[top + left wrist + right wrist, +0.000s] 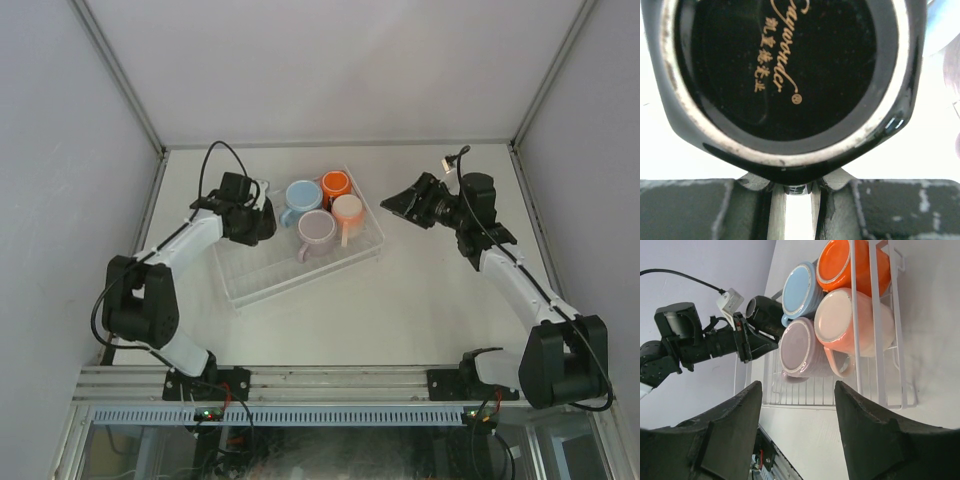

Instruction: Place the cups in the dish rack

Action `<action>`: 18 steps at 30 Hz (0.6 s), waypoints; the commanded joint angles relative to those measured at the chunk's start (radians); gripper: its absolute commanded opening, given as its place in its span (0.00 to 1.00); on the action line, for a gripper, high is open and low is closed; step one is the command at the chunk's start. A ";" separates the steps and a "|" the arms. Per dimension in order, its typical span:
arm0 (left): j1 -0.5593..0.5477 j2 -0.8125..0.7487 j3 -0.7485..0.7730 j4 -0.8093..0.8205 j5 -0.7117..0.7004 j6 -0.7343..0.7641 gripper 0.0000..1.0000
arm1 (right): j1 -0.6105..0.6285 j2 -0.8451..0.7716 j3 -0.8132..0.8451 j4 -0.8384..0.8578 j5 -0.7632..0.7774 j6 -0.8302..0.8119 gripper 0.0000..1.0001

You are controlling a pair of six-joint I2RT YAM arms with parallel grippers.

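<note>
Black mug (790,75) being pinched by the left tool (792,187), base towards its wrist, handle being hidden, right tool (797,390) being held spread beside the dish rack (240,285).

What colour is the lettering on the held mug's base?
Gold, on the black mug; best in left wrist view.

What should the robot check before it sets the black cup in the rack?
1. Grip: left claw shut on the black cup: ok.
2. Room: bare slots in the dish rack beside the lilac cup: ok.
3. Neighbours: light blue cup, orange cup, peach cup racked bottoms up: ok.
4. Other arm: right claw open, beside the rack, not over it: ok.
5. Tilt: black cup turned bottom up: ok.
</note>
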 commanded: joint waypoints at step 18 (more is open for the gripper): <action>0.006 0.112 0.134 0.086 0.039 0.017 0.25 | -0.018 0.012 0.035 -0.024 -0.012 -0.049 0.59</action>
